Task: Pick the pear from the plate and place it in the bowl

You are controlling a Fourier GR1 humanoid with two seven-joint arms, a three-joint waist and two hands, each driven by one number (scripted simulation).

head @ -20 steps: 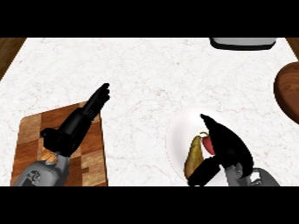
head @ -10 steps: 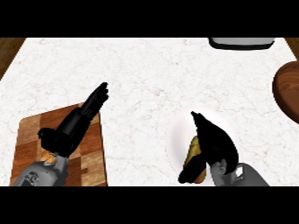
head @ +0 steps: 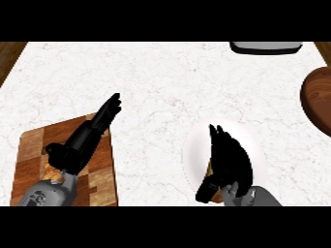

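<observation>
A white plate point(head: 192, 151) lies on the counter near the front right. My right hand point(head: 229, 160) is spread over it, fingers straight and pointing away, thumb low at the left. The pear point(head: 208, 169) lies under the palm; only a thin yellow-brown sliver shows at the hand's left edge. I cannot tell whether the hand touches it. The brown wooden bowl point(head: 328, 107) sits at the right edge, well apart from the plate. My left hand point(head: 88, 138) rests open over the cutting board, its fingers pointing up and to the right.
A wooden cutting board point(head: 33, 160) lies at the front left under the left forearm. A grey object point(head: 264, 47) sits at the counter's far edge. White marble counter stretches between the plate and the bowl.
My right hand has shifted left across the plate and now covers the pear, which showed beside it before. The left hand has not moved.
</observation>
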